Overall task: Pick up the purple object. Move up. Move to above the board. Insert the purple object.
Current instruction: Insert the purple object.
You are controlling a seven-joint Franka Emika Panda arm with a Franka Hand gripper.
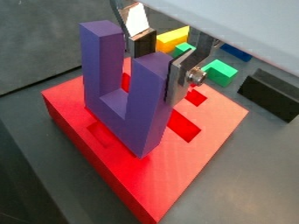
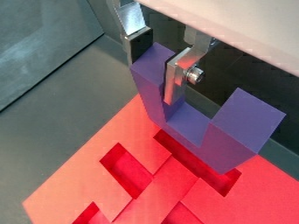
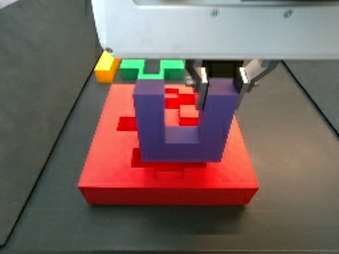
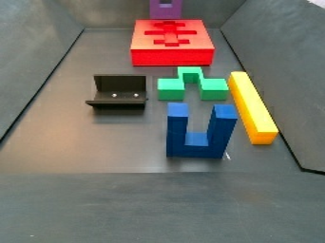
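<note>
My gripper is shut on one upright prong of the purple object, a U-shaped block held with its prongs up and its base bar down. It hangs just above the board, a red slab with recessed cut-outs. Both also show in a wrist view: gripper, purple object, board. In a side view the gripper holds the block over the board. In a side view only the block's lower end shows above the board.
A green notched block, a yellow bar, the dark fixture and a separate blue U-shaped block stand on the grey floor beside the board. Sloping grey walls enclose the floor.
</note>
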